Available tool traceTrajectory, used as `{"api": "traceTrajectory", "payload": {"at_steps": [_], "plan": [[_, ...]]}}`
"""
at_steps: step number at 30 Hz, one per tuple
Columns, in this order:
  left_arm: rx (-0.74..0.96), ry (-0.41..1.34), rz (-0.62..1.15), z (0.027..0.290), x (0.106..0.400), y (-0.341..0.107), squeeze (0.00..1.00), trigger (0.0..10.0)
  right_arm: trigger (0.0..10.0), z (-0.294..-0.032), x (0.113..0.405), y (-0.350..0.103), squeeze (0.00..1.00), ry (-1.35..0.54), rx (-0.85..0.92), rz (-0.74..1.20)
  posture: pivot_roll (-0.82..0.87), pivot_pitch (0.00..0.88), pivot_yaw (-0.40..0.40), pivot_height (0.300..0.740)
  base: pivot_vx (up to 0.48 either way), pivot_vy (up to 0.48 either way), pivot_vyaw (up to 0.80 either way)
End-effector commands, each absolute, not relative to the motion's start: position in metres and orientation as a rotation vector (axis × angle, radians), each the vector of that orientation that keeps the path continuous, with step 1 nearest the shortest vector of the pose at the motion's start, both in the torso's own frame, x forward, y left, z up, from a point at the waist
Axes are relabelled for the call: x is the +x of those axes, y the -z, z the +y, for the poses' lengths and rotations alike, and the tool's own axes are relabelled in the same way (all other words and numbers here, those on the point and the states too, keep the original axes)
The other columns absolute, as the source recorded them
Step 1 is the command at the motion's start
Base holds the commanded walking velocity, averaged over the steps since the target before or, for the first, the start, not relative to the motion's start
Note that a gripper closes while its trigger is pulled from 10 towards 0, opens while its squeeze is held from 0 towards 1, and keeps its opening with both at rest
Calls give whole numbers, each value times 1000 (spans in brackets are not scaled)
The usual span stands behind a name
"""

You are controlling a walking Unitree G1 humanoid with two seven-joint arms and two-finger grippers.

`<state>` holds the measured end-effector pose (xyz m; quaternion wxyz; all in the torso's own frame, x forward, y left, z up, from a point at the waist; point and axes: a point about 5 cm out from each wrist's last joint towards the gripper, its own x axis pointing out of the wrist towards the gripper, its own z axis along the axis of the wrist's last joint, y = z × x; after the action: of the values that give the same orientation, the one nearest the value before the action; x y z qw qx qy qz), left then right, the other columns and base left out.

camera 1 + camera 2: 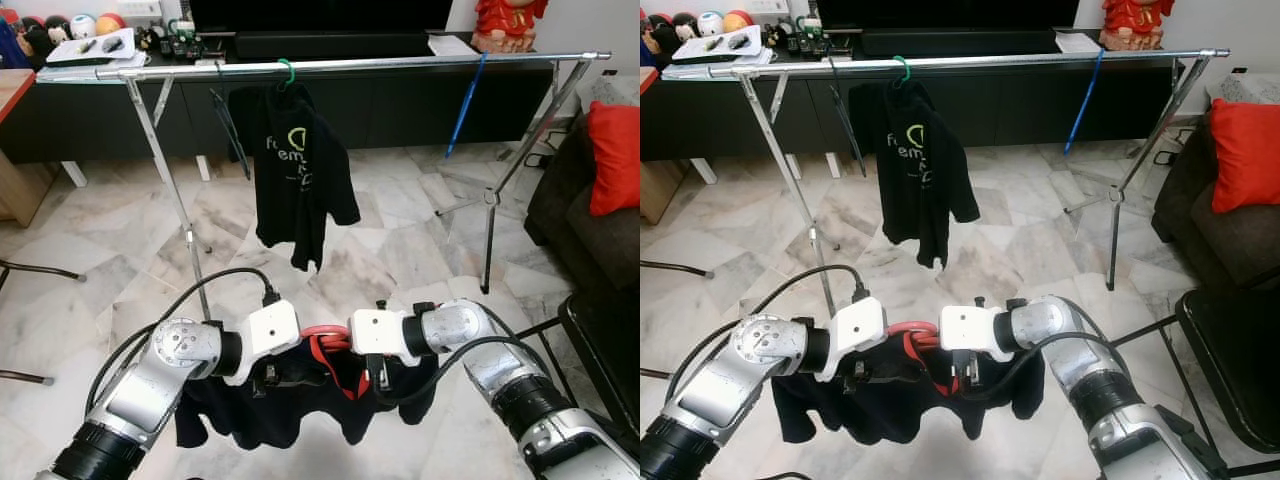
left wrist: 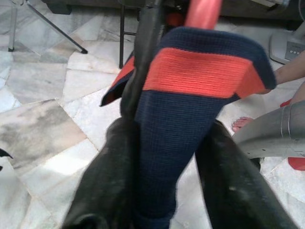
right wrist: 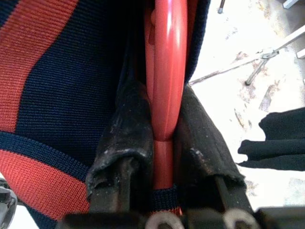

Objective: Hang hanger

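A navy shirt (image 1: 260,415) with a red-striped collar (image 2: 195,71) hangs on a red hanger (image 1: 325,333), held low in front of me by my right gripper. My left gripper (image 1: 298,377) is open at the shirt's collar, its black fingers (image 2: 114,167) on either side of the fabric. My right gripper (image 1: 376,374) is shut on the red hanger's bar (image 3: 167,71). Ahead stands a silver clothes rail (image 1: 400,64). On it hangs a black T-shirt (image 1: 295,170) from a green hanger (image 1: 287,72), with a bare black hanger (image 1: 228,130) to its left and a blue hanger (image 1: 466,105) to its right.
The rail's legs (image 1: 180,210) spread over the marble floor. A dark sofa with a red cushion (image 1: 612,155) stands at the right, with a black frame (image 1: 600,340) below it. A black TV cabinet (image 1: 100,110) runs behind the rail. A person's foot (image 2: 245,124) is nearby.
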<state>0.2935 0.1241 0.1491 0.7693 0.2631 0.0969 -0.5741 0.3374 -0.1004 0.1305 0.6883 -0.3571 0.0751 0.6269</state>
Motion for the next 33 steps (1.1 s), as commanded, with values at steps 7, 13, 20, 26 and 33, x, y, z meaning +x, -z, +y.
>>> {"api": "traceTrajectory", "payload": {"at_steps": [7, 13, 20, 26, 33], "plan": [[601, 1275, 257, 122, 290, -141, 0, 0, 10000, -90, 343, -155, 0, -1387, -782, 41, -10, 176, -27, 740, 0, 0, 0], [603, 1274, 260, 122, 291, -142, 0, 0, 10000, -90, 343, -157, 0, -1386, -780, 36, -12, 180, -26, 740, 0, 0, 0], [601, 1273, 259, 122, 291, -142, 0, 0, 10000, -90, 343, -158, 0, -1384, -780, 35, -12, 184, -27, 740, 0, 0, 0], [599, 1268, 258, 123, 291, -142, 0, 0, 10000, -91, 343, -158, 0, -1385, -780, 39, -13, 188, -29, 740, 0, 0, 0], [596, 1264, 258, 124, 292, -142, 0, 0, 10000, -92, 343, -158, 1000, -1394, -775, 53, -16, 191, -31, 740, 0, 0, 0]]}}
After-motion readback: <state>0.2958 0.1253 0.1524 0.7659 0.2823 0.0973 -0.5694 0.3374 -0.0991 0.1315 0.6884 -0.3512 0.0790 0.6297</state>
